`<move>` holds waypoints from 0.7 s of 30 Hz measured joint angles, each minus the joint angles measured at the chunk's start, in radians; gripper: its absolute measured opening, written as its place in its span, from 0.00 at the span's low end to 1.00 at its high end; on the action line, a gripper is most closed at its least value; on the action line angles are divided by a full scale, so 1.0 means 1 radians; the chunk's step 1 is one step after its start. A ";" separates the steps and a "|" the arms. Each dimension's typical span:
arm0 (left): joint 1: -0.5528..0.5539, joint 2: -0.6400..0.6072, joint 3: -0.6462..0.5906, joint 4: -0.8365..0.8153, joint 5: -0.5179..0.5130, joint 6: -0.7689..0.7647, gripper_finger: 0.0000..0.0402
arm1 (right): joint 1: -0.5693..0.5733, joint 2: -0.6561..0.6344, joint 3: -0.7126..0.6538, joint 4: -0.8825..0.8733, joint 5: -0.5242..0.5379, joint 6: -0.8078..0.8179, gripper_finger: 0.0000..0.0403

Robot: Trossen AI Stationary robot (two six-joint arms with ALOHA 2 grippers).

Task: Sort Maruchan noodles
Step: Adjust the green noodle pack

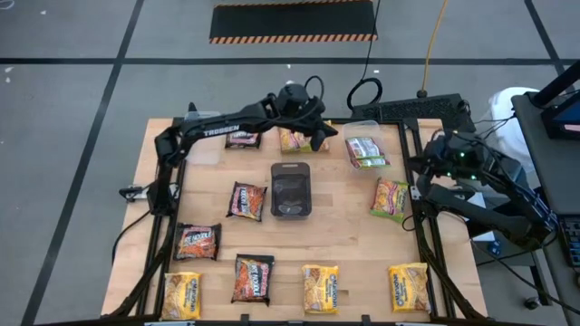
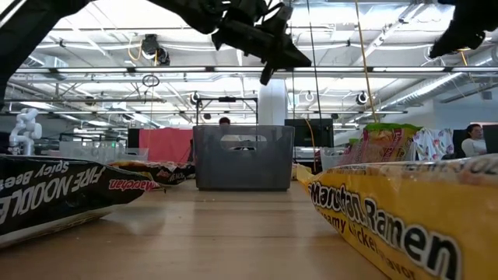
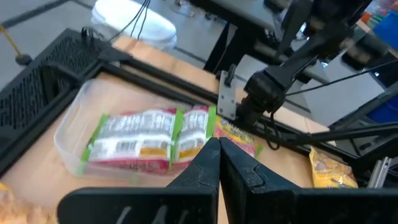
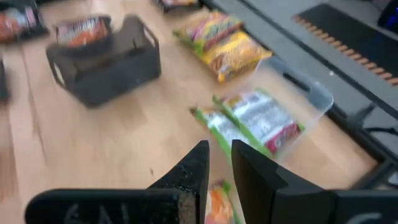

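- Left gripper hangs in the air on the far side of the dark grey tray, between the yellow packet at the far edge and the clear tub; its fingers are pressed together and hold nothing.
- Right gripper moves off to the tray's right, near the table edge, its fingers a little apart with nothing between them.
- Two green-edged packets lie in the clear tub, to the right of and beyond the tray; a third green-edged packet lies on the wood on the tray's right.
- Brown packets lie to the tray's left and nearer side, and yellow ones line the near edge, well apart from the tray.
- Judged from this, the green-edged group is being gathered and the left arm is between picks, most packets still unsorted.
- Next move calls for choosing a loose packet, spreading the fingers, and coming down squarely over it; a flat slippery wrapper may slide instead of lifting.
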 joint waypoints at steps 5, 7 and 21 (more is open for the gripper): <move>0.009 0.001 0.024 -0.001 0.004 0.019 0.01 | 0.000 0.061 0.000 -0.101 -0.066 -0.086 0.16; 0.013 0.002 0.024 -0.006 0.004 0.019 0.01 | 0.000 0.095 0.000 -0.117 -0.086 -0.133 0.16; 0.021 0.002 0.023 -0.034 0.004 0.026 0.01 | 0.000 0.319 0.000 -0.149 -0.099 -0.435 0.16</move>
